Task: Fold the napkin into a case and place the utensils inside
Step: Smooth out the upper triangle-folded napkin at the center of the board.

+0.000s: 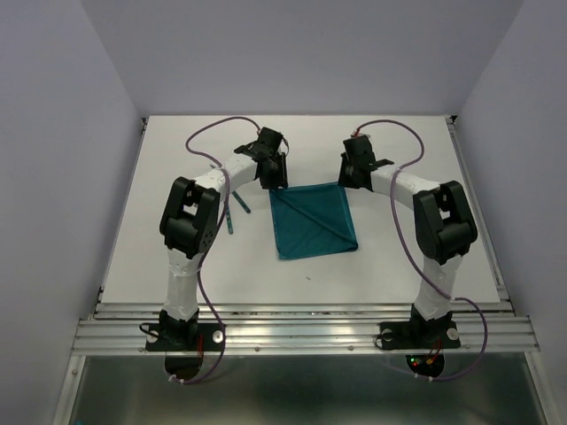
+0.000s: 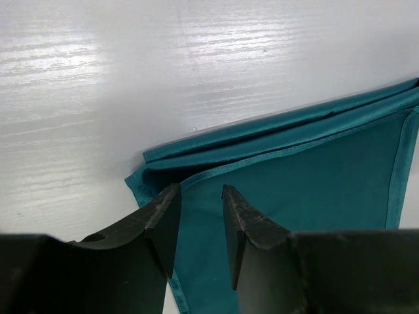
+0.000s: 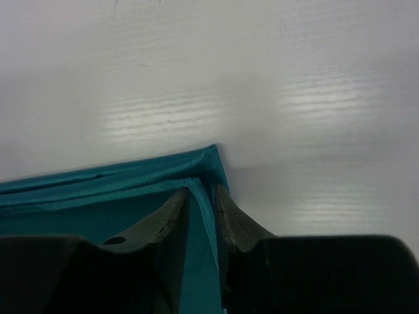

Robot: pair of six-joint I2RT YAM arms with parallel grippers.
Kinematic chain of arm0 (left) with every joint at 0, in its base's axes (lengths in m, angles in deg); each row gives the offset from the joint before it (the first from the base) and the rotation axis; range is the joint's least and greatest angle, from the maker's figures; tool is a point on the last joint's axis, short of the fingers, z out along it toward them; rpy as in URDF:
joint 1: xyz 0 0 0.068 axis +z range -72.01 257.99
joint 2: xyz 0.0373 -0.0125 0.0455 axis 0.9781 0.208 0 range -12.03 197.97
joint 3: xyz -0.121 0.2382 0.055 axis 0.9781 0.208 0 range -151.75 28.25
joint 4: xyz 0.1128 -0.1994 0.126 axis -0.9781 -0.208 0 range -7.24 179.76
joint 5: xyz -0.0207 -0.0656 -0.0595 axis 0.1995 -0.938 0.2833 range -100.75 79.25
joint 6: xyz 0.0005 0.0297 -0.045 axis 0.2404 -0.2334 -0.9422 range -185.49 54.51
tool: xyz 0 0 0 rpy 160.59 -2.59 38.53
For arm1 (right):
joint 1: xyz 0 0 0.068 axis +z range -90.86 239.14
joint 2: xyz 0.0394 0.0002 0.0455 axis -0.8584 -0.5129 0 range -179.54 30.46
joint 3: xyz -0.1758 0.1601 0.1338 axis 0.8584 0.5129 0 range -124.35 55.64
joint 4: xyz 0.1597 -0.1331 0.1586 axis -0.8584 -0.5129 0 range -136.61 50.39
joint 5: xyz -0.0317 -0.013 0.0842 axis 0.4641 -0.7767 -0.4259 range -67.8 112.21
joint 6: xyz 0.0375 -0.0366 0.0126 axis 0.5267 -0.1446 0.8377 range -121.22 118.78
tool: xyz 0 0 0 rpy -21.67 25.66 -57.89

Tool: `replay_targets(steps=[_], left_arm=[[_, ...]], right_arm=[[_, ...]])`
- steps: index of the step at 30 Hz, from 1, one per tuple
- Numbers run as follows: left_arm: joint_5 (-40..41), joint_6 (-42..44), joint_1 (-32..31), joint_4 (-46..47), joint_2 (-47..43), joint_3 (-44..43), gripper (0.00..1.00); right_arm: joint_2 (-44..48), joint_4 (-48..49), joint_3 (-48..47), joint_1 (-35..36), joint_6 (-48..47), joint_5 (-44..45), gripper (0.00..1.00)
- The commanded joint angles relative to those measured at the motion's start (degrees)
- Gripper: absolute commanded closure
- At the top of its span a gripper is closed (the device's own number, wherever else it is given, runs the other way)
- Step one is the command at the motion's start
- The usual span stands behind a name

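Observation:
The teal napkin (image 1: 312, 221) lies flat on the white table, folded into a rough square of layers with a diagonal crease; it is not a narrow case. My left gripper (image 1: 275, 177) hovers over its far left corner. In the left wrist view the left gripper (image 2: 200, 191) is open above the napkin (image 2: 308, 170), gripping nothing. My right gripper (image 1: 352, 177) is at the far right corner. There the right gripper (image 3: 201, 191) has its jaws slightly apart, with the napkin's (image 3: 98, 190) hem between them. Two teal-handled utensils (image 1: 230, 217) lie left of the napkin, partly behind the left arm.
The table (image 1: 399, 274) is white, with grey walls on three sides. A metal rail (image 1: 301, 332) runs along the near edge, where both arm bases are bolted. Purple cables loop over each arm.

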Motion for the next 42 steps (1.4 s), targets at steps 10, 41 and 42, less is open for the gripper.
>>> replay_targets(steps=[10, 41, 42], left_arm=[[4.88, 0.91, 0.22, 2.27, -8.62, 1.77, 0.57], [3.39, 1.0, -0.4, 4.03, 0.87, 0.11, 0.64], [3.47, 0.91, -0.4, 3.94, 0.95, -0.15, 0.64]], right_arm=[[29.88, -3.76, 24.92, 2.24, 8.13, -6.33, 0.7], [29.36, 0.19, 37.59, 6.82, 14.38, -5.36, 0.97], [29.88, -0.51, 36.89, 6.82, 14.29, -5.1, 0.96]])
